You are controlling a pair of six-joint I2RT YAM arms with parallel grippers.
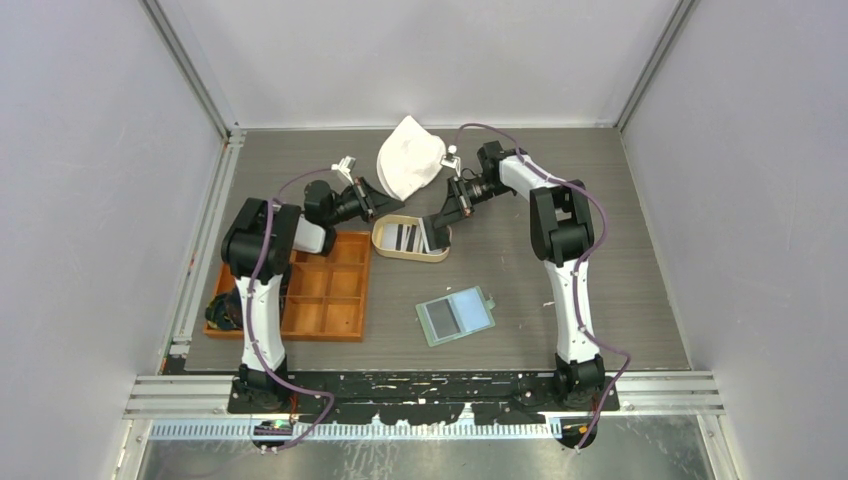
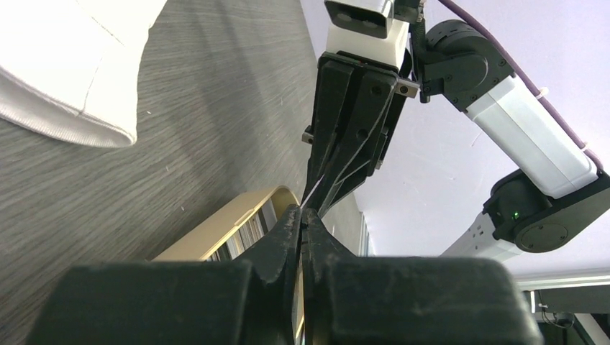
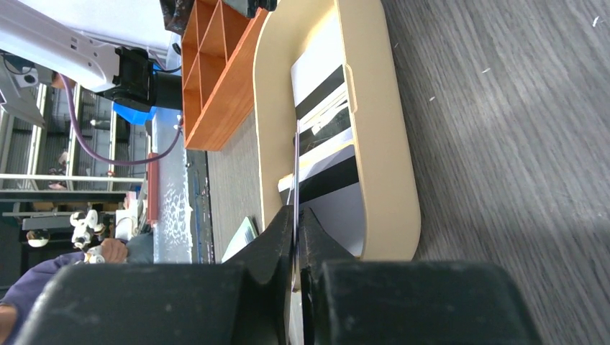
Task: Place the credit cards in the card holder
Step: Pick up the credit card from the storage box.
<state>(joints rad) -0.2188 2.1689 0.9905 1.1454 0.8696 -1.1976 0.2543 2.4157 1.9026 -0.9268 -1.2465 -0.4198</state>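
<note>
My right gripper [image 3: 296,212] pinches one card [image 3: 296,158] on its edge above the tray [image 3: 381,144], where more cards [image 3: 320,68] lie. My left gripper [image 2: 301,215] is closed; whether on the same card, I cannot tell. The holder [image 1: 455,315] lies open near the tray. I think nearly all is left to do.

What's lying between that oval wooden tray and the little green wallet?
Nothing. In the top view, the stretch of grey table between the oval wooden tray and the open card holder is bare.

Bright even light, soft shadows, left tool [image 2: 301,216] perhaps slightly blurred.
</note>
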